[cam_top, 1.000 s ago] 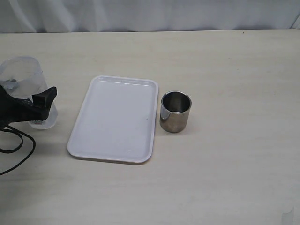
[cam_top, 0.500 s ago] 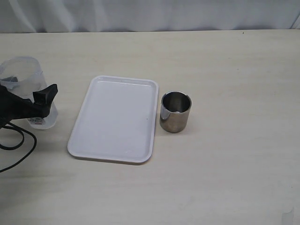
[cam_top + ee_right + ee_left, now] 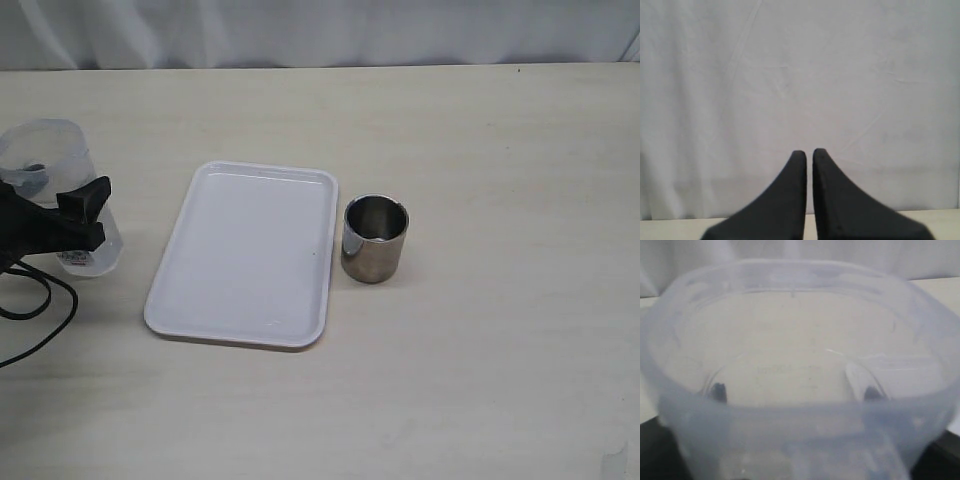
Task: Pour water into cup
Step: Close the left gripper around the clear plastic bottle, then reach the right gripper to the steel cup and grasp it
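The steel cup [image 3: 375, 238] stands upright on the table, just right of the white tray [image 3: 245, 250]. The translucent plastic tumbler [image 3: 60, 190] stands at the far left. My left gripper [image 3: 62, 192] is around it, one black finger [image 3: 88, 200] on its near side. In the left wrist view the tumbler [image 3: 800, 315] fills the frame, its rim pressed squarish, and dark fingertips [image 3: 717, 391] show through its wall. The water is too faint to make out. My right gripper [image 3: 809, 152] is shut and empty, facing a white curtain, and is out of the exterior view.
The flat white tray lies between the tumbler and the cup. A black cable [image 3: 45, 310] loops on the table under the left arm. A white curtain [image 3: 320, 30] hangs behind the table's far edge.
The near finger of my left gripper has shifted a little to the left across the tumbler. The tumbler, tray and cup have stayed where they were.
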`<action>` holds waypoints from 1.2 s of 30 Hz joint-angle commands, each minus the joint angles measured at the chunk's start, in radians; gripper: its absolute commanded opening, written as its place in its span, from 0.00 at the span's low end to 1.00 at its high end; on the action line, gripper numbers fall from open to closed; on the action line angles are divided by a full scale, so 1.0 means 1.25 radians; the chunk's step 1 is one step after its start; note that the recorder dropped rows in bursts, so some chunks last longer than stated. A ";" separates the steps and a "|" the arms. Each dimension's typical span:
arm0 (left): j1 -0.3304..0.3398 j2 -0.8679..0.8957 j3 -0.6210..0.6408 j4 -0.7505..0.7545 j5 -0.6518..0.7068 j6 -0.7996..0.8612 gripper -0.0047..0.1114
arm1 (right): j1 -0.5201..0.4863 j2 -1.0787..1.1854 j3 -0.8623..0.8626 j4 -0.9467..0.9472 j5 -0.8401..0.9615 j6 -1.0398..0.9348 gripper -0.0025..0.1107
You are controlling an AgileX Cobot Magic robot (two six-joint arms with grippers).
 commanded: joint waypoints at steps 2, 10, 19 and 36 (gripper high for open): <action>0.000 0.000 -0.003 0.016 -0.001 -0.003 0.12 | 0.001 -0.004 0.002 0.002 -0.022 0.003 0.16; 0.000 0.000 -0.003 0.016 0.001 -0.003 0.04 | 0.001 -0.004 0.002 -0.017 -0.083 0.007 0.83; 0.000 0.000 -0.003 0.016 0.001 -0.003 0.04 | 0.001 0.176 0.002 -0.213 -0.275 0.148 0.89; 0.000 0.000 -0.003 0.024 -0.003 -0.003 0.04 | 0.001 0.878 -0.039 -0.454 -0.683 0.076 0.88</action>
